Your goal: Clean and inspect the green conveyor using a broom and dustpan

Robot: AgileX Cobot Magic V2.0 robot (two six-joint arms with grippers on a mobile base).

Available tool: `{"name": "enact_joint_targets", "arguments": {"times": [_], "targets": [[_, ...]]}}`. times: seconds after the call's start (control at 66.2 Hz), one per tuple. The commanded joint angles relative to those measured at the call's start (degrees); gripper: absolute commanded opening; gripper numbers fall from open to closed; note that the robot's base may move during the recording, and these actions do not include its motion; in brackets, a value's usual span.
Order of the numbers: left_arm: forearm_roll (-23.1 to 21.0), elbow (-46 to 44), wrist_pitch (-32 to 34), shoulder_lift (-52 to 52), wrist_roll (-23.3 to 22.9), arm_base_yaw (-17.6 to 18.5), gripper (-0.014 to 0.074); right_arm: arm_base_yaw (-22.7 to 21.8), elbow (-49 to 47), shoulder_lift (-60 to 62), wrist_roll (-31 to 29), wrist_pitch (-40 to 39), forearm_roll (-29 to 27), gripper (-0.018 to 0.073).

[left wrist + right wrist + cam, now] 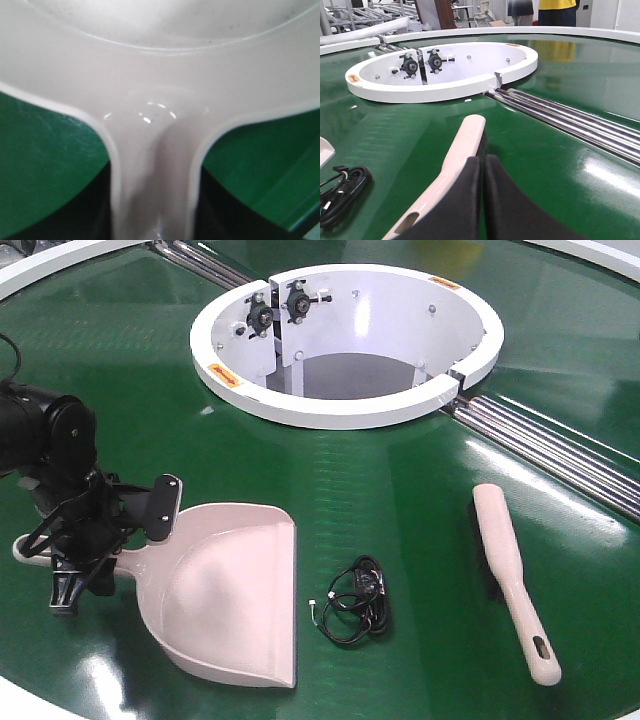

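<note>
On the green conveyor (pixel 400 490), wide free belt lies between the white ring opening (pixel 330 418) and the three things on the near side. At the lower left the dustpan (pixel 235 610) lies flat. Its straight front lip is turned toward a black cable bundle (pixel 355 602), near the lip but not touching it. The white rim (pixel 25 702) passes close by the dustpan's near corner, so that side has little room. To the right the broom (pixel 505 560) lies apart from the cable, with its hang hole at the near end. The steel rollers (pixel 560 455) run behind its far end, with some belt between.

The left gripper (pixel 95 545) is at the dustpan's handle; its fingers (pixel 95 210) stand narrow, one against each side, holding it. The right gripper (pixel 483 172) points level, above the belt on the near side of the broom, with its fingers (pixel 520 210) pressed together, holding nothing. They do not touch the handle.
</note>
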State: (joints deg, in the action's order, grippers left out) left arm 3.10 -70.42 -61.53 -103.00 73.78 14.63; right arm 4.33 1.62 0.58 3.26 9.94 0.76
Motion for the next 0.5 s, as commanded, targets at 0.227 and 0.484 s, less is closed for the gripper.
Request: {"name": "enact_joint_targets", "arguments": {"times": [0.227, 0.484], "targets": [[1.25, -1.59, -0.57, 2.06, 0.05, 0.4, -0.0006, -0.01, 1.16, 1.0, -0.4, -4.33, 0.11, -0.0005], [1.25, -1.59, -0.62, 2.46, 0.05, 0.4, -0.0006, -0.01, 1.16, 1.0, -0.4, -4.33, 0.11, -0.0005]]}}
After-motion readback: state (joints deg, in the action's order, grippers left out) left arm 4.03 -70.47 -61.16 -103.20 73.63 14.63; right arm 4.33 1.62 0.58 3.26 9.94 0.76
